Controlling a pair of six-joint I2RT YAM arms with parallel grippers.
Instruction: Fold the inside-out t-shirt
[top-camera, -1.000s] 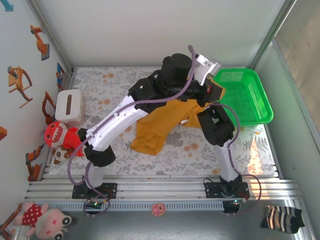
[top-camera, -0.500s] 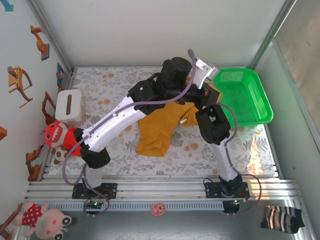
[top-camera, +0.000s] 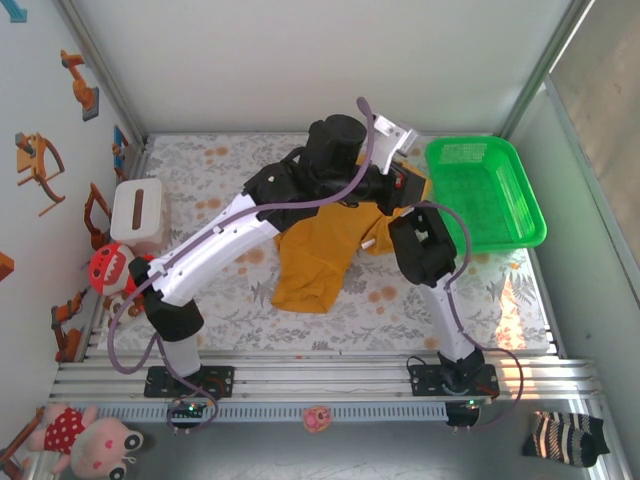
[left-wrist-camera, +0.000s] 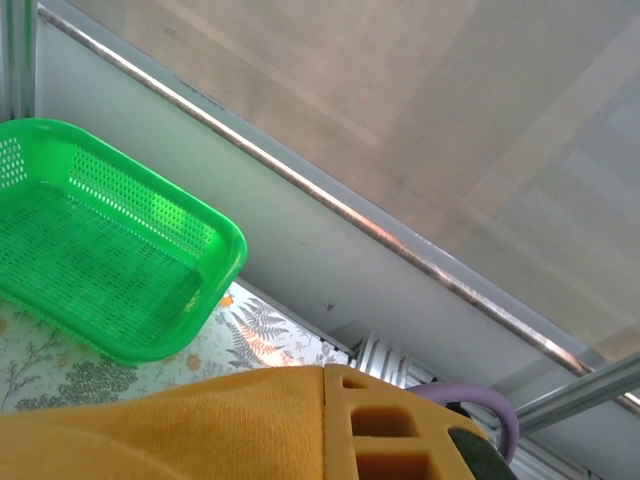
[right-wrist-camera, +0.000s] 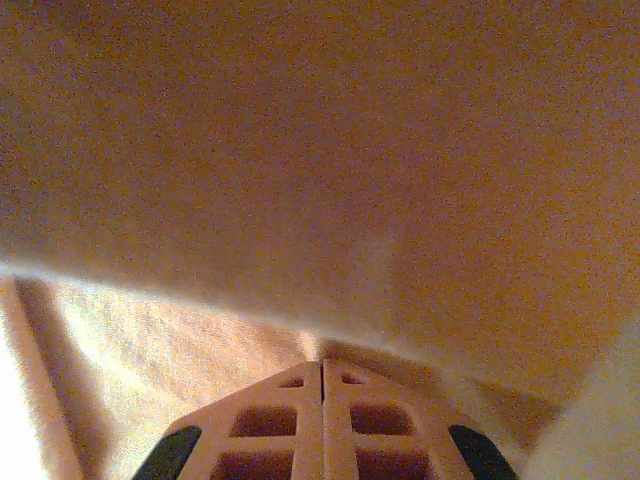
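Right jaws newly closed, t-shirt (top-camera: 320, 252) bunched

The left arm (top-camera: 230, 235) has swung leftward, taking the left end effector (left-wrist-camera: 330, 410) away from the green plastic basket (top-camera: 470, 145) toward the upper middle of the top view. The mustard-yellow cotton t-shirt (top-camera: 320, 250) has drawn in, its lower fold shifting slightly right. The right end effector (right-wrist-camera: 322, 375) has snapped closed.

top: overhead, whole table (top-camera: 200, 180) | left wrist: toward basket (left-wrist-camera: 100, 260) | right wrist: against t-shirt (right-wrist-camera: 320, 150)
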